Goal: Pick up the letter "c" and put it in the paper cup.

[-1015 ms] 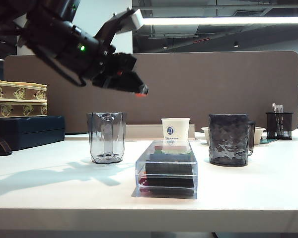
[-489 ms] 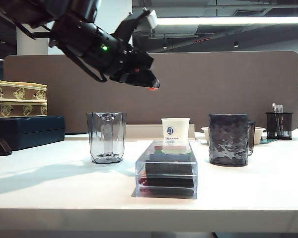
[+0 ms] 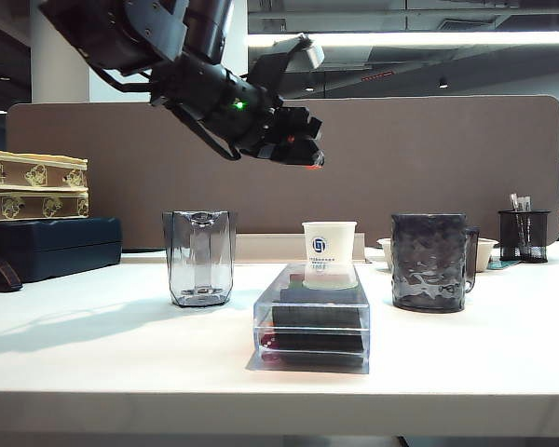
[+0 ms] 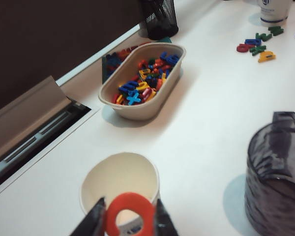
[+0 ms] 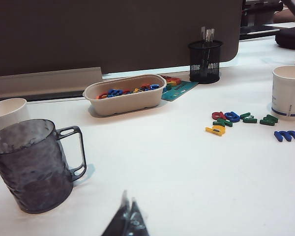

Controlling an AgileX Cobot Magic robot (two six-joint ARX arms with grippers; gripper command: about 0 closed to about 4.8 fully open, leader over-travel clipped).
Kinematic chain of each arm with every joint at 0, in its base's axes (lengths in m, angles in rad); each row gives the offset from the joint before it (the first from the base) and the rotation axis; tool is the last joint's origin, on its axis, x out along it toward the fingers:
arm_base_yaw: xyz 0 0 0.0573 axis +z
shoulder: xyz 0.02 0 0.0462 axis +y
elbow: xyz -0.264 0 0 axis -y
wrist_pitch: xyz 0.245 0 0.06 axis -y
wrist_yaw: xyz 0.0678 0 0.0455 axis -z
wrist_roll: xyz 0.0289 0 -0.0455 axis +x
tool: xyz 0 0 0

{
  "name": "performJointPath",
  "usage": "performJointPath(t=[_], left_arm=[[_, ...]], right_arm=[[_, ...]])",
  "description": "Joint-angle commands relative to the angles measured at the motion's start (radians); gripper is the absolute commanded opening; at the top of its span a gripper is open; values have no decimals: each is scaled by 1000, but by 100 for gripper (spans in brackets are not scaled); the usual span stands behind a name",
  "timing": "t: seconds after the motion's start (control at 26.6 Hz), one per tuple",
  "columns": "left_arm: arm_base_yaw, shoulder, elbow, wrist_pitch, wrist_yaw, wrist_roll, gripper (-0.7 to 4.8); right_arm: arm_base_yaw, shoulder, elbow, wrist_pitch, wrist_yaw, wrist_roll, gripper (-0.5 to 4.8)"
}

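Letter "c" (image 4: 129,216) lifted and pinched in left gripper (image 4: 129,220) just above cup (image 4: 119,183), drop still to do; right gripper (image 5: 129,217) low over table (image 5: 196,172), jaws together, empty.

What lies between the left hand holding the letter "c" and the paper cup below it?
Nothing: in the exterior view only open air separates the left hand, shut on the letter "c", from the paper cup.

Bright office light, soft focus.
A ceiling strip light (image 3: 419,38) glares overhead; the table (image 3: 93,345) carries faint shadows along its left edge.
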Motion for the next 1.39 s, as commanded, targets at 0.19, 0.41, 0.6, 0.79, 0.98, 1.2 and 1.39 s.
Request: performJointPath(t=[0.19,0.41,0.6,0.79,0.98,1.2,1.39], left_arm=[[0,74,104,1,0,4,89],[1,154,203,-16,-6,26,89],[10,208,270,-35,-29,24,89],[32,257,306,-64,-36,24,89],[38,290,306,-75,-27,22,89],[37,307,306,-72,-13,22,89],[37,307,314,-56,10,22,130]], right_arm=[[0,0,-7,13,-1,1,-1],[0,0,-7,13,-1,1,-1],[0,0,-7,13,-1,1,-1],[0,0,-7,13,-1,1,-1],[0,0,-7,13,-1,1,-1],[0,0,-7,13,-1,1,-1],[0,0,-7,13,-1,1,-1]])
